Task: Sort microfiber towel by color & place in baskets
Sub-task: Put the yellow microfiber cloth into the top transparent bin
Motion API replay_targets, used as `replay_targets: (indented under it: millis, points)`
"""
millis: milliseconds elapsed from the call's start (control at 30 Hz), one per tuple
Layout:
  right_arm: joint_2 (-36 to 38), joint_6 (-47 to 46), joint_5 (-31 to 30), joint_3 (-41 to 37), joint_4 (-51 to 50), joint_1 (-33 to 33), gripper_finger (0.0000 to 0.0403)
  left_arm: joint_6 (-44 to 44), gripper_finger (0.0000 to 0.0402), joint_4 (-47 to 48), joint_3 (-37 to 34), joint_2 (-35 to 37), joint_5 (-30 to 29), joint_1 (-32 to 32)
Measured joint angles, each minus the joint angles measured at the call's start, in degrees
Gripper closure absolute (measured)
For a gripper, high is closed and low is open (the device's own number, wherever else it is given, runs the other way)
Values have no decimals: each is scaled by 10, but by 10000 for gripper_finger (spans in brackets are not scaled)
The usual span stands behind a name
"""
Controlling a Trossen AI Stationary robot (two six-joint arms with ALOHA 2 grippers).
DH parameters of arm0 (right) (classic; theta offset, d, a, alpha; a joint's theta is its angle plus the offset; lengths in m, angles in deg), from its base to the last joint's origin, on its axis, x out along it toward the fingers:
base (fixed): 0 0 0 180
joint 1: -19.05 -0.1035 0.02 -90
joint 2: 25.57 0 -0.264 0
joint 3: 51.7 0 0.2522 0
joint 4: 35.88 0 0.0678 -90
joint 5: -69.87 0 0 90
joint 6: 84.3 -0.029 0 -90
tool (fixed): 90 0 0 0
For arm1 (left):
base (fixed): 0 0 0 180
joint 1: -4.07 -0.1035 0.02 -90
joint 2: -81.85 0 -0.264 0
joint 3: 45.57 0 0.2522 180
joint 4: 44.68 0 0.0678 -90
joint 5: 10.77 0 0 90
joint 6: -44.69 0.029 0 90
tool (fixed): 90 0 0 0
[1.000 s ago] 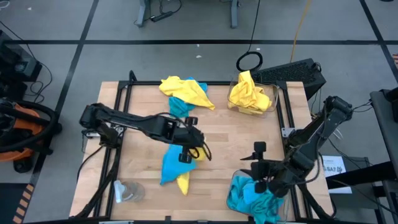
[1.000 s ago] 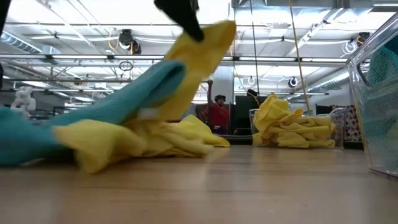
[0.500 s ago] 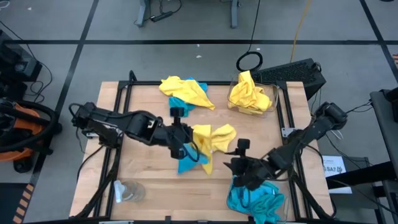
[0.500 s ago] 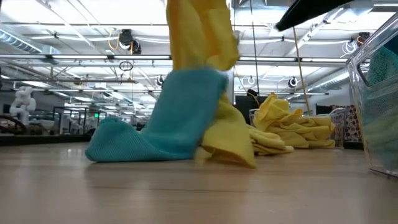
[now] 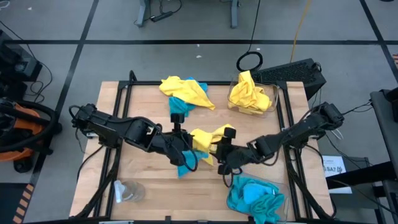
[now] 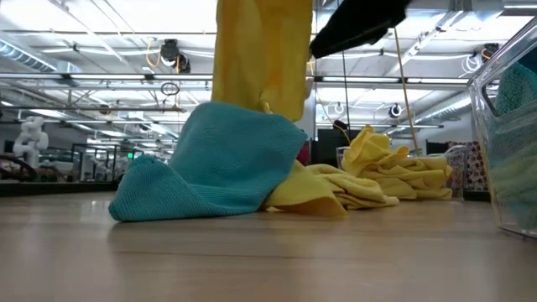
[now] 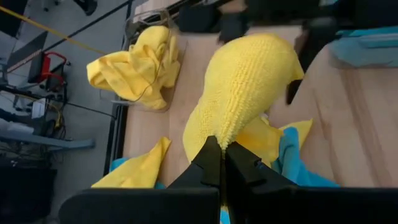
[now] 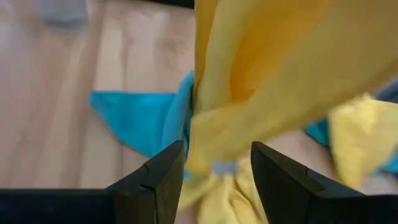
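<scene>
Left claw [image 5: 186, 138]: pressed together, pinching a bright yellow microfiber towel [image 5: 208, 135] and holding it up over the middle of the wooden tabletop [image 5: 143, 180].
Right claw [image 5: 221, 151]: fingers spread, one on each side of the hanging yellow towel [image 8: 249, 106]; a closed grip is not visible.
Lifted towel: hangs in a vertical fold in the low view [image 6: 262, 59]; its lower end meets a turquoise blue microfiber towel [image 6: 214, 164] lying on the tabletop.
Far pile: yellow and turquoise towels [image 5: 183, 92] heaped together at the far edge of the tabletop.
Far-right basket: clear plastic rectangular bin [image 5: 236, 106] holding yellow towels [image 5: 250, 94].
Near-right basket: clear bin, wall visible in the low view [image 6: 487, 109], holding turquoise towels [image 5: 254, 196].
Near-left corner: small clear round glassy object [image 5: 127, 191].
</scene>
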Motion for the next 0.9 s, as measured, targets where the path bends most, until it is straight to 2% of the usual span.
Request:
replay_targets:
  millis: [133, 467, 633, 900]
  points:
    - [-12, 3, 52, -19, 70, 30, 225, 16, 400, -18, 0, 0, 1, -1]
    - [-58, 55, 61, -63, 255, 72, 225, 87, 400, -105, 0, 0, 4, 2]
    - [-88, 99, 131, -62, 359, 82, 225, 121, 400, -137, 0, 0, 9, 3]
    - [-111, 139, 179, -62, 461, 92, 225, 136, 400, -148, 0, 0, 10, 3]
